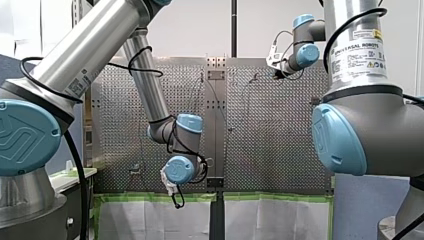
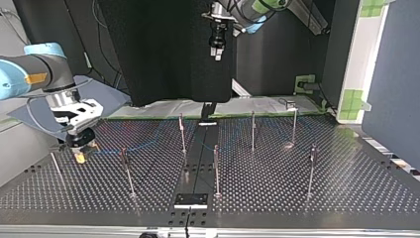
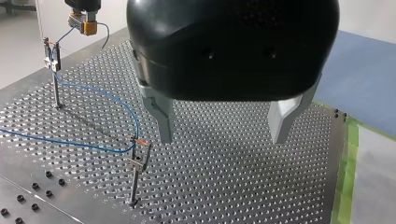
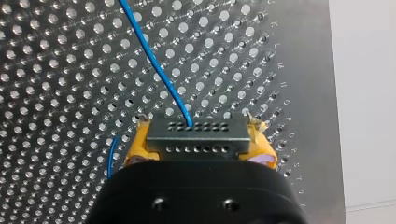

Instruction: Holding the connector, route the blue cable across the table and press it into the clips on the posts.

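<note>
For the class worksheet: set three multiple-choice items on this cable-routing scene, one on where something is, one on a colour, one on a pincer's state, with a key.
1. Where is the connector?
A. in my left pincer
B. in my right pincer
C. in neither pincer

2. What colour is the cable leaving the connector?
A. red
B. blue
C. green

3. How does my left pincer stand?
A. shut on the cable
B. shut on nothing
C. open and empty

Key:
1 B: the right wrist view shows it clamped between the yellow pads.
2 B: a blue line runs out of one of its holes.
3 C: its metal fingers stand apart, with only the table showing between them.
</note>
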